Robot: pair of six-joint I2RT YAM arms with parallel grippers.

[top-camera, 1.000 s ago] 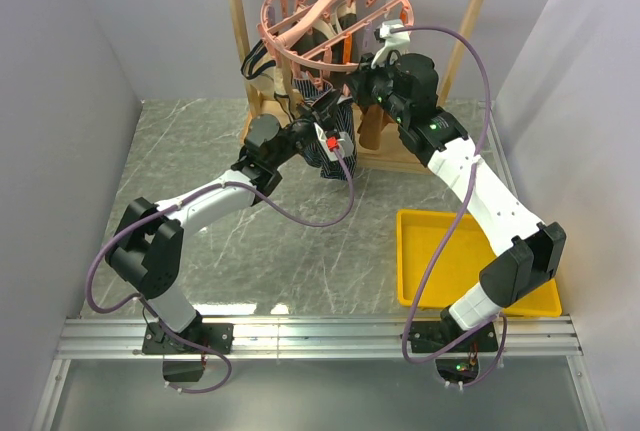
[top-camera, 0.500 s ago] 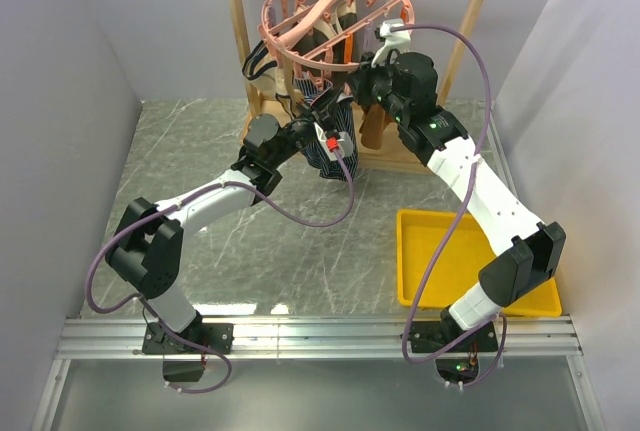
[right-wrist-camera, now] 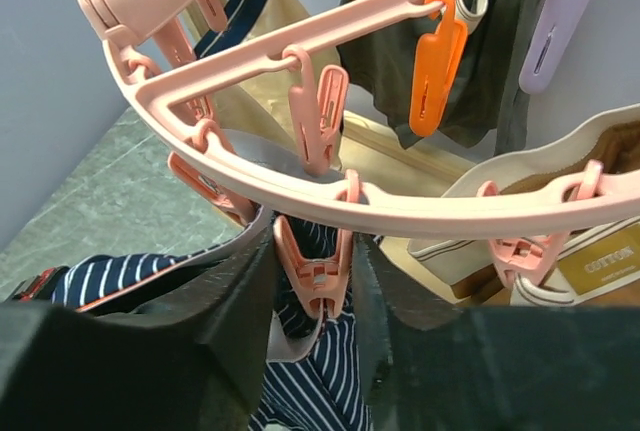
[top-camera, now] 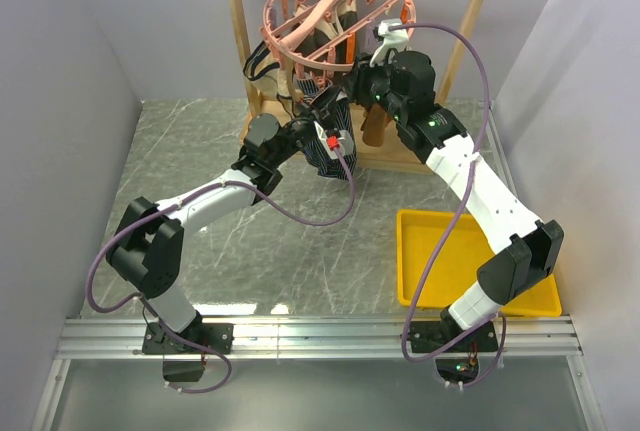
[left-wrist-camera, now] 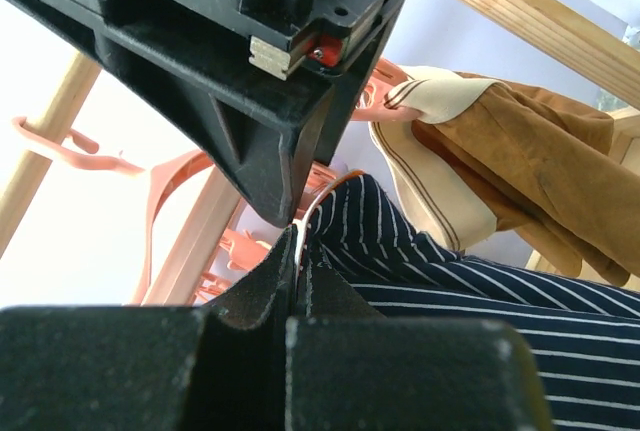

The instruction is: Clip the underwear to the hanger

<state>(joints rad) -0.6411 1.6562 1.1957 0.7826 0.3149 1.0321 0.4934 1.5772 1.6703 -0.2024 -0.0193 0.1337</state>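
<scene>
The navy striped underwear [top-camera: 331,143] hangs below the round pink hanger [top-camera: 335,13]. My left gripper [top-camera: 324,109] is shut on its top edge and holds it up under the ring; in the left wrist view the closed fingertips [left-wrist-camera: 297,243] pinch the striped cloth [left-wrist-camera: 480,281]. My right gripper [top-camera: 362,81] is open at the ring's near rim [right-wrist-camera: 400,206]. Its fingers [right-wrist-camera: 245,291] flank a pink peg [right-wrist-camera: 315,271] and touch its spread handles. The underwear [right-wrist-camera: 330,381] hangs right below that peg, its pale waistband edge at the peg's tip.
The hanger hangs in a wooden rack frame [top-camera: 237,31]. Tan and brown garments [left-wrist-camera: 520,151] hang on other pegs beside the underwear. An orange peg [right-wrist-camera: 435,66] and a purple one [right-wrist-camera: 555,26] dangle further back. A yellow tray [top-camera: 440,261] lies at the right.
My right gripper has opened slightly, staying at the hanger's rim. The left arm and the underwear have hardly moved.
</scene>
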